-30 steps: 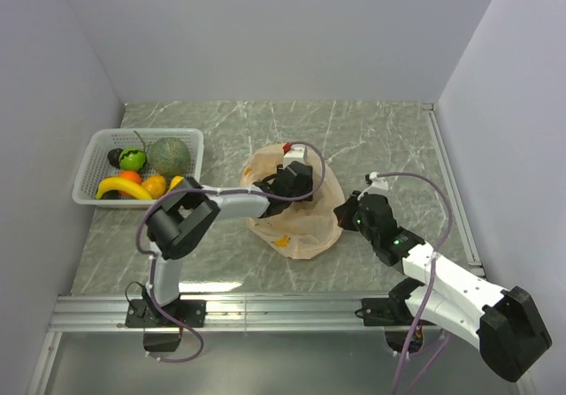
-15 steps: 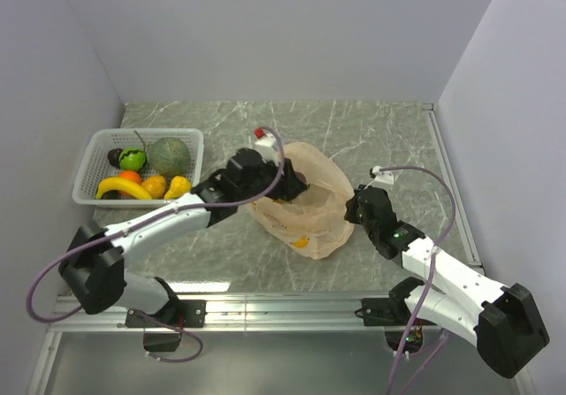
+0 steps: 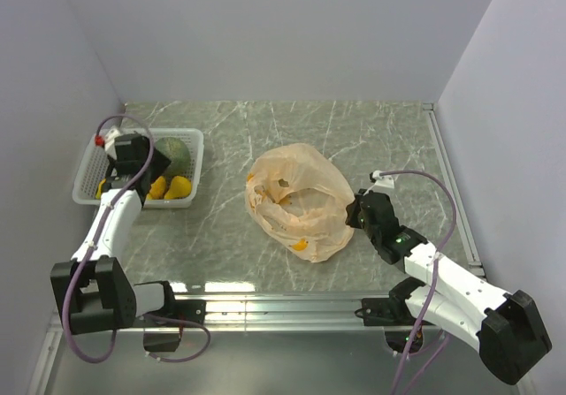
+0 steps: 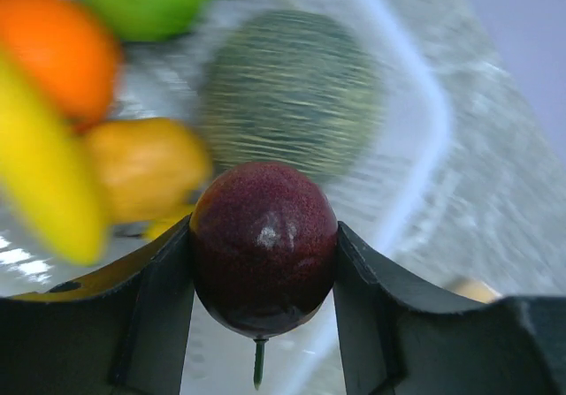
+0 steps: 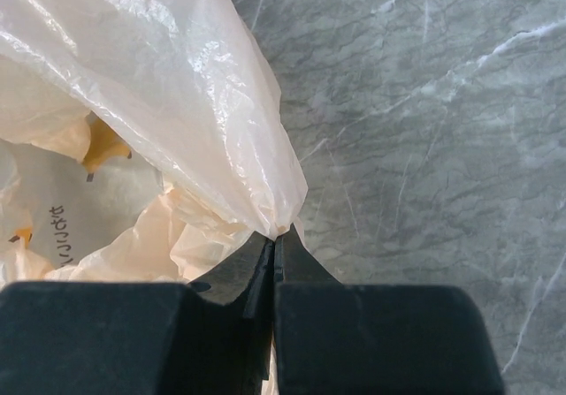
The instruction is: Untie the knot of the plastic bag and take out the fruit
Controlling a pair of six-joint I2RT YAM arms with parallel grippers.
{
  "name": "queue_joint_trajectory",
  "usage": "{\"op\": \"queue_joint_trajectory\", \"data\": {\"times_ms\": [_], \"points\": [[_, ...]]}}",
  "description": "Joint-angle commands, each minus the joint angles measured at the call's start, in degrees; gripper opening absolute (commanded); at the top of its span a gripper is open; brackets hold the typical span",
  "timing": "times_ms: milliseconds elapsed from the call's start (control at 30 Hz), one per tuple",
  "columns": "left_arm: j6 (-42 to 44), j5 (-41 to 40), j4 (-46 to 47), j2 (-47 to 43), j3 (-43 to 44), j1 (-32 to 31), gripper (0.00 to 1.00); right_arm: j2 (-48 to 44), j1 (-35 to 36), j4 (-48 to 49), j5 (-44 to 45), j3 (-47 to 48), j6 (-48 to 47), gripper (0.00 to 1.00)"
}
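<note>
While the right arm is hanging on to the bag, the left one is doing all the hauling. Biggest first: the marble table (image 3: 371,139) is carrying the plastic bag (image 3: 296,201) in the middle, slumped with its mouth gaping, so the knot is looking already undone to me. Over at the far left the white basket (image 3: 196,152) is sitting with the melon (image 4: 287,90) and other fruit in it. Big change: half a second ago the left gripper (image 4: 263,267) was digging in the bag's mouth, and now it's hovering over the basket, clamping the dark purple fruit (image 4: 263,231) between its fingers. Meanwhile the right gripper (image 5: 275,246) is pinching a tuft of film at the bag's right edge, jaws squeezed together on it. The yellow still showing on the bag is just a printed banana, so I'm guessing no more trips are coming.
</note>
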Motion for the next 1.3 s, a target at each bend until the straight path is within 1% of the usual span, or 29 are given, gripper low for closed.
{"op": "queue_joint_trajectory", "data": {"times_ms": [0,33,67,167,300,367,400,467,500,567,600,667,700,733,767,800,867,900,933,967,1000,1033,1200,1267], "points": [[-1.30,-3.19,-2.51,-3.39,-1.49,3.74,0.55,-0.97,-0.24,1.75,-0.33,-0.42,-1.01,0.00],[-1.12,-3.37,-2.42,-3.39,-1.41,4.87,0.64,-0.88,-0.24,1.84,-0.60,-0.42,-1.02,0.00],[-0.94,-3.55,-2.50,-3.22,-1.06,5.23,0.79,-0.62,-0.24,1.93,-0.95,-0.33,-1.10,0.00],[0.11,-4.34,-3.55,-2.78,0.52,5.50,0.99,-0.62,-0.24,1.84,-1.21,-0.07,-1.45,0.00],[2.82,-3.28,-3.47,-4.88,0.70,4.37,0.99,-1.50,-0.15,1.40,-0.95,0.02,-1.81,0.00],[4.41,-5.82,-4.17,-6.99,1.32,0.25,0.99,-1.85,-0.15,1.58,-1.13,-0.06,-2.07,0.00],[6.16,-6.44,-4.52,-8.30,1.84,-4.82,0.99,-1.85,-0.24,1.41,-1.30,0.02,-1.98,0.00],[7.93,-8.72,-4.79,-9.45,2.28,-11.08,0.99,-1.94,-0.24,1.14,-1.39,0.29,-2.07,0.00],[9.06,-9.87,-4.79,-9.81,2.63,-18.24,0.98,-1.94,-0.24,1.05,-1.56,0.37,-2.07,0.00],[9.86,-10.32,-3.57,-10.16,2.55,-25.40,0.96,-2.11,-0.15,0.96,-1.74,0.64,-2.07,0.00],[9.78,-10.58,-3.21,-9.90,2.90,-31.61,0.95,-2.20,-0.15,0.96,-1.65,0.64,-2.07,0.00],[10.65,-11.63,-1.90,-7.53,3.77,-37.71,0.91,-2.20,-0.06,0.96,-1.65,0.81,-2.25,0.00],[11.35,-12.50,-1.45,-4.91,5.26,-43.66,0.89,-2.20,-0.15,1.05,-1.65,0.81,-2.33,0.00],[12.23,-13.38,-1.10,-3.32,6.23,-46.68,0.85,-2.03,-0.15,0.88,-1.74,0.81,-2.42,0.00],[14.33,-14.09,-0.40,-1.57,7.37,-49.40,0.84,-1.94,-0.06,0.79,-1.65,0.81,-2.42,0.00],[15.48,-14.70,-0.13,2.37,9.73,-54.13,0.82,-1.94,-0.24,0.88,-1.83,0.81,-2.33,0.00],[16.72,-14.54,0.22,6.69,12.20,-57.15,0.78,-2.02,-0.15,0.79,-2.09,0.73,-2.25,0.00],[16.55,-14.27,0.66,10.80,14.31,-58.82,0.75,-2.20,-0.06,0.88,-2.27,0.73,-2.25,0.00],[16.63,-13.75,1.53,12.67,14.94,-59.27,0.72,-2.29,-0.15,1.05,-2.36,0.73,-2.16,0.00],[16.72,-12.96,2.41,14.43,15.55,-59.62,0.71,-2.38,-0.15,1.05,-2.71,0.73,-2.16,0.00],[16.81,-12.34,3.29,17.84,16.51,-60.15,0.67,-2.46,-0.15,1.05,-2.71,0.81,-2.25,0.00],[16.98,-11.12,5.47,19.53,16.87,-60.24,0.60,-2.55,-0.15,0.96,-2.80,0.81,-2.25,0.00],[19.62,-10.84,6.81,31.99,22.22,-60.24,0.55,-2.90,-0.07,0.53,-3.41,0.55,-2.07,0.00],[20.93,-10.75,6.64,34.83,24.51,-60.24,0.54,-3.17,-0.06,0.44,-3.85,0.38,-1.90,0.00]]}}
